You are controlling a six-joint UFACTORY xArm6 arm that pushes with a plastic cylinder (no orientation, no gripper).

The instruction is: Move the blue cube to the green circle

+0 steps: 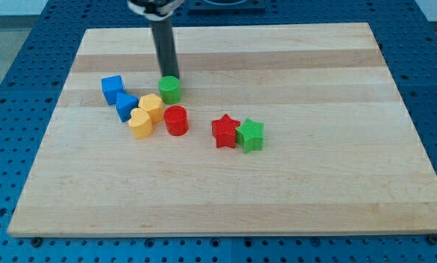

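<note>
The blue cube (112, 88) sits at the view's left on the wooden board (277, 190). The green circle, a short green cylinder (169, 89), stands to its right, with a gap between them. My tip (168, 76) is at the green cylinder's top edge, touching or nearly touching it from the view's top. A second blue block (126, 107) lies just below and right of the blue cube. The tip is well to the right of the blue cube.
A yellow block (151, 107) and a yellow heart (140, 123) cluster below the green cylinder, beside a red cylinder (176, 120). A red star (224, 131) and a green star (251, 135) touch near the board's middle.
</note>
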